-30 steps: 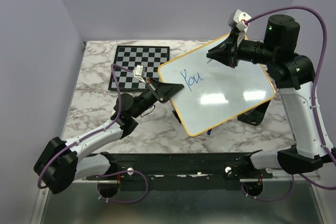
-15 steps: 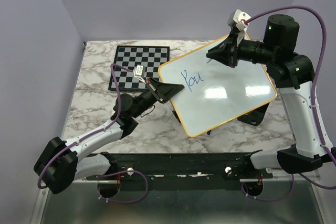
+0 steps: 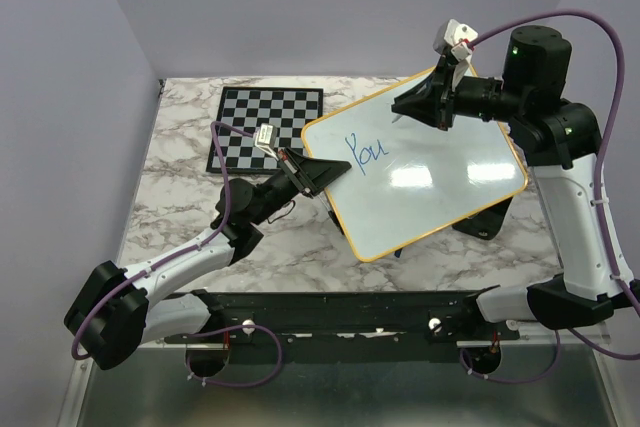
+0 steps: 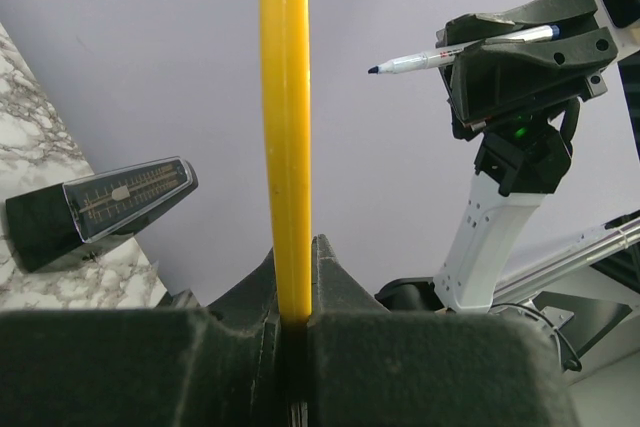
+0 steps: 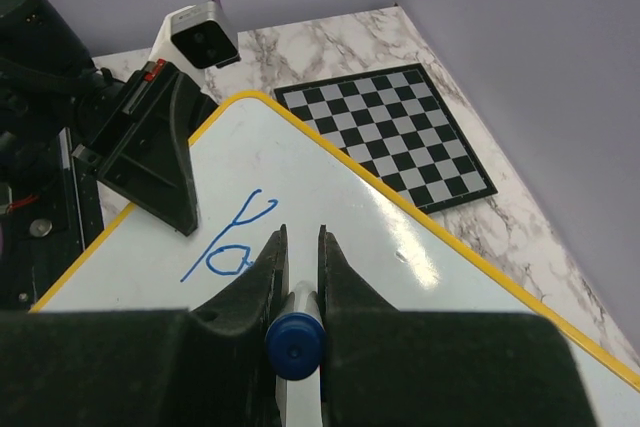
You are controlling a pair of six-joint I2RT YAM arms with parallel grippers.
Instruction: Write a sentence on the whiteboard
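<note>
The whiteboard (image 3: 430, 182), white with a yellow frame, is tilted up off the table. My left gripper (image 3: 325, 175) is shut on its left edge, which shows as a yellow strip (image 4: 285, 127) between the jaws (image 4: 296, 282). The sentence (image 3: 367, 151) is a single blue word, "You", also visible as blue writing (image 5: 225, 242). My right gripper (image 3: 402, 107) is shut on a blue-capped marker (image 5: 294, 345) above the board's upper middle. The marker (image 4: 450, 50) points at the board, its tip a little off the surface.
A black-and-white chessboard (image 3: 265, 127) lies flat at the back left, partly behind the whiteboard. A black wedge-shaped block (image 3: 485, 217) sits on the marble table (image 3: 180, 197) under the board's right side. Purple walls close in the back and sides.
The whiteboard's right corner has shifted slightly to the right. The right gripper with the marker has edged a little left. The writing is unchanged.
</note>
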